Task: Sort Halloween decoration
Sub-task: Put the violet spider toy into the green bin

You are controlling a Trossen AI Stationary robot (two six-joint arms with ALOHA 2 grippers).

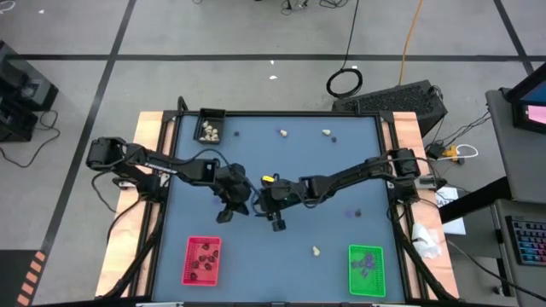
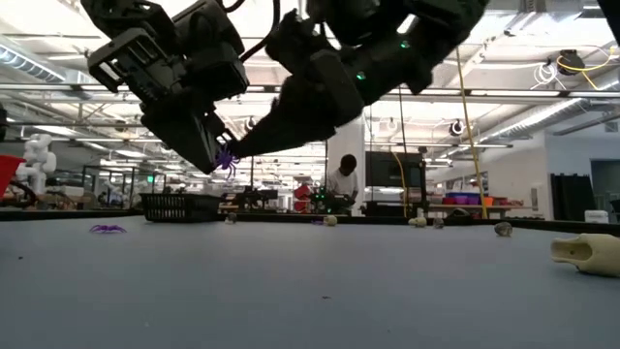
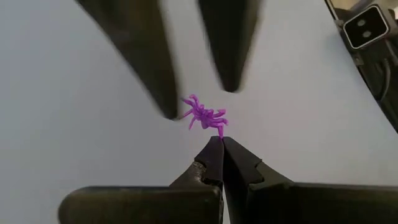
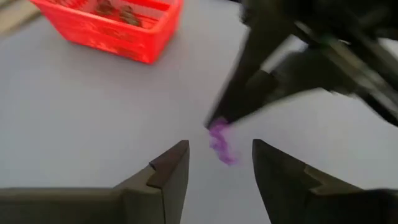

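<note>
A purple spider trinket [image 3: 205, 115] is held in the air over the middle of the blue table [image 1: 341, 179], in my shut left gripper [image 3: 219, 142]. My right gripper [image 4: 217, 155] is open and comes in from the table's right. Its two fingers [image 3: 227, 56] stand on either side of the spider [image 4: 221, 142], and I see no touch. In the low view the spider [image 2: 226, 160] hangs well above the table between the two arms. My left gripper pinches one leg of the spider [image 3: 220, 129] between the very tips of its two fingers. The fingers slant down from the table's left. The spider sticks out beyond the tips, lifted clear of the table.
A black tray [image 1: 209, 128] with cream lumps stands at the far left. A red tray [image 1: 202, 260] is at the near left and a green tray [image 1: 367, 269] at the near right. Loose cream lumps [image 1: 316, 251] and another purple spider [image 2: 107, 229] lie on the table. A person [image 2: 341, 179] is in the room behind.
</note>
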